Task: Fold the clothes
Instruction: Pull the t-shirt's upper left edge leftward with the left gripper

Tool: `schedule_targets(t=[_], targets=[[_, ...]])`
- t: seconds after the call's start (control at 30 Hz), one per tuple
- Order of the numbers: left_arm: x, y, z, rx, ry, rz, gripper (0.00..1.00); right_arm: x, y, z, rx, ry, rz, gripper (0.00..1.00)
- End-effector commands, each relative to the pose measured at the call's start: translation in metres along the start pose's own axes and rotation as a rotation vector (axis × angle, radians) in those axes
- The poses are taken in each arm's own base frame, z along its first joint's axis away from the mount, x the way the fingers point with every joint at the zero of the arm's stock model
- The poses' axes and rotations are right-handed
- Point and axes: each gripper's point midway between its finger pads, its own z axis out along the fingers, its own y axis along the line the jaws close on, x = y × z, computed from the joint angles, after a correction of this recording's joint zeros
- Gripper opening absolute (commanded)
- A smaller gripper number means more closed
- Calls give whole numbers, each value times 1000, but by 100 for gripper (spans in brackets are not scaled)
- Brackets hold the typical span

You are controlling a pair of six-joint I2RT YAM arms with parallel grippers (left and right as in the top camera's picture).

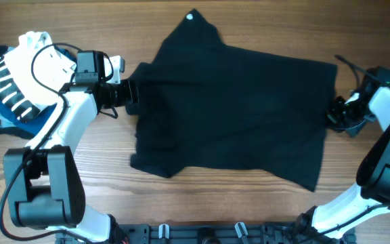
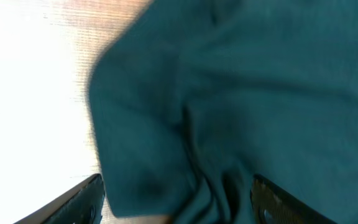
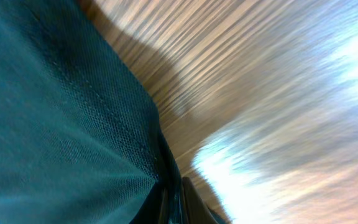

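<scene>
The black shirt (image 1: 235,108) lies spread across the middle of the wooden table, with its small white neck tag (image 1: 191,16) at the far edge. My left gripper (image 1: 131,92) is at the shirt's left edge. In the left wrist view the shirt (image 2: 260,87) looks teal, and my left gripper (image 2: 176,190) stands open with bunched fabric between its wide-apart jaws. My right gripper (image 1: 334,112) is at the shirt's right edge. In the right wrist view it (image 3: 173,196) is shut on the hem of the shirt (image 3: 55,137).
A white garment (image 1: 38,49) and a navy-and-white striped garment (image 1: 5,88) are piled at the far left of the table (image 1: 202,203), beside my left arm. Cables run by the right arm (image 1: 354,68).
</scene>
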Motion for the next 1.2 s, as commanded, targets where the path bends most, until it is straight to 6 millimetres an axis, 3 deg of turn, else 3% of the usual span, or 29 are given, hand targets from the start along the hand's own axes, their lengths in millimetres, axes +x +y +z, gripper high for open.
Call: schedule_targets(t=[0.0,0.03,0.07,0.1,0.17,0.3,0.4,0.5,0.57,0.6,0.63,0.8,0.97,1.07,1.17], targets=[[-3,0,10,7,-1,26,76,-24,-12,-26,70,-111,29,5],[-2,0,14,8,5,29,76,-23,-11,-27,64,-109,17,5],[0,-1,18,10,13,35,76,-22,-11,-28,62,-107,14,13],[3,-3,24,13,24,40,77,-21,-11,-29,63,-105,12,29],[10,-8,36,20,49,54,78,-19,-12,-29,66,-96,13,41],[22,-23,55,37,89,101,79,-15,-14,-29,72,-80,15,49],[26,-23,62,-3,96,134,63,-13,-14,-29,75,-72,15,50],[23,-17,64,-50,80,146,31,-13,-14,-29,74,-72,15,50],[24,-13,63,-66,86,142,37,-12,-12,-28,61,-66,14,50],[26,-11,63,-77,97,138,53,-11,-11,-28,54,-63,14,50],[29,-8,62,-90,106,135,57,-11,-11,-28,54,-62,14,50],[36,3,48,-127,158,99,51,-11,-3,-32,12,-58,-52,46],[24,1,15,-116,134,67,57,-20,19,-69,-98,-145,-95,44],[27,5,6,-124,143,48,60,-8,48,-95,-266,-154,-140,40],[35,11,10,-131,176,28,60,9,64,-99,-327,-104,-165,33]])
